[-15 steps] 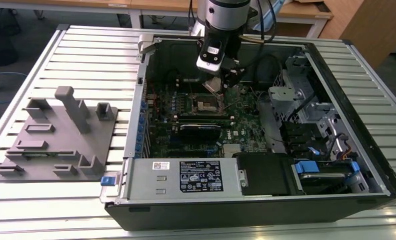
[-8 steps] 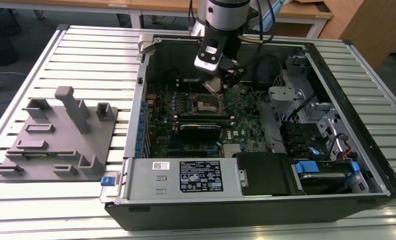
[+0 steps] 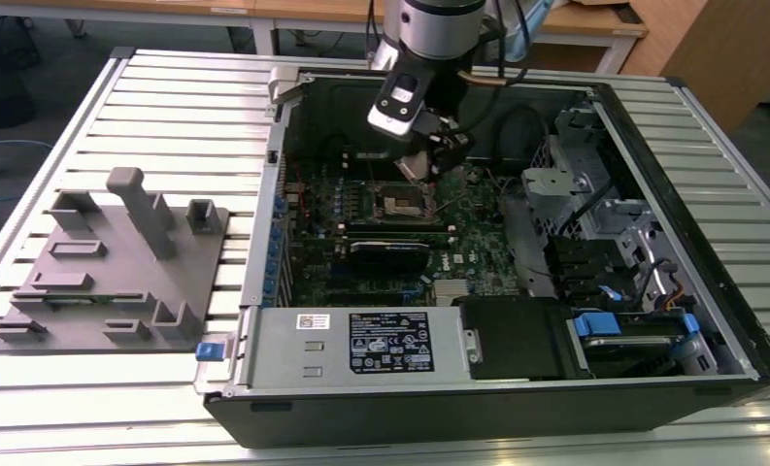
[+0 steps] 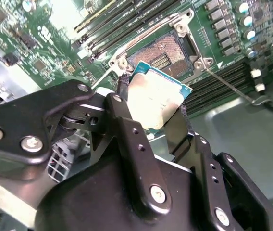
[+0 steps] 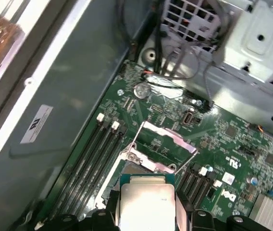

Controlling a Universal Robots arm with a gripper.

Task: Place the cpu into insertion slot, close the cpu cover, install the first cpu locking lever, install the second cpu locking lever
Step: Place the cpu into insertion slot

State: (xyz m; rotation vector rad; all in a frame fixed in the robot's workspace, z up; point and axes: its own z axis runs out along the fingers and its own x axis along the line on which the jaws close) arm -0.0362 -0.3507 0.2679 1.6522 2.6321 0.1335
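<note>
In the exterior view my gripper hangs inside the open computer case, just above and behind the insertion slot. It is shut on the cpu, a flat silver square pinched by its edges between the black fingers. The chip is tilted and held off the board, close over the far edge of the insertion slot, whose gold-brown contact field lies bare. In the first wrist view the cpu hovers in front of the slot, and the cpu cover stands swung up behind it. A thin locking lever sticks out sideways, unlatched.
Memory slots run alongside the socket. The power supply fills the case's near side, and a drive cage with cables stands at the exterior view's right. A grey fixture block sits on the slatted table at the exterior view's left.
</note>
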